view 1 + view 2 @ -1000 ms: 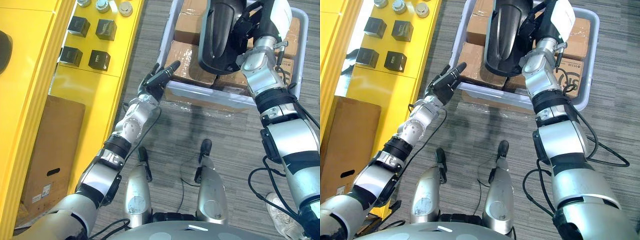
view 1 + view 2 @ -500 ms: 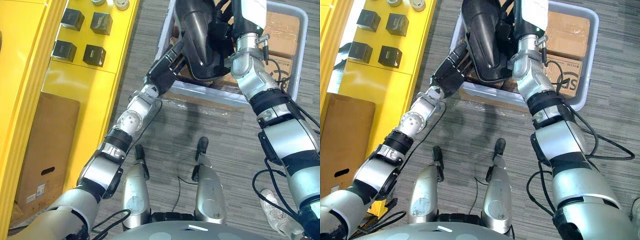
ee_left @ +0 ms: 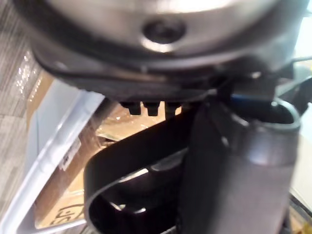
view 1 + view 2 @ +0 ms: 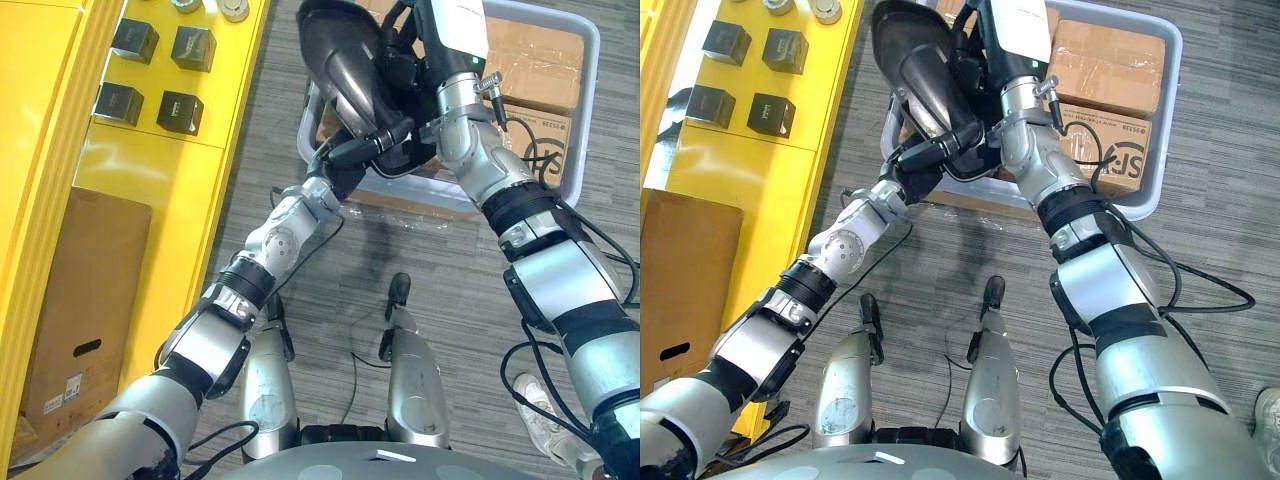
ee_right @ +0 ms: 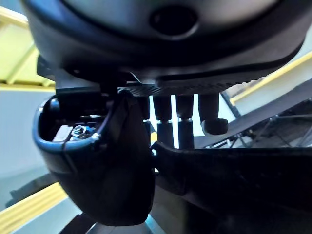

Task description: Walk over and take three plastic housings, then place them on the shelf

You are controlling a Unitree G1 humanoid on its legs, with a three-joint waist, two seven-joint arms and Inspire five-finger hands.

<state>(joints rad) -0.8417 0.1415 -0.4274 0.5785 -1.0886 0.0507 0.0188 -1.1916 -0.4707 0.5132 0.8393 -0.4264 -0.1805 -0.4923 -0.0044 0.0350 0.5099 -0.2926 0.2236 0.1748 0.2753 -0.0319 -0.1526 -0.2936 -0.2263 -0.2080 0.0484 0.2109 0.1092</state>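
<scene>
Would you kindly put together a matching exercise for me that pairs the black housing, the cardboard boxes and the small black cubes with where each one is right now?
Things:
1. plastic housing
2. cardboard boxes
3. black cubes

Places:
A. on the yellow shelf
B. raised in the air over the grey bin
C. lying inside the grey bin

Pairs: 1-B, 2-C, 3-A.
</scene>
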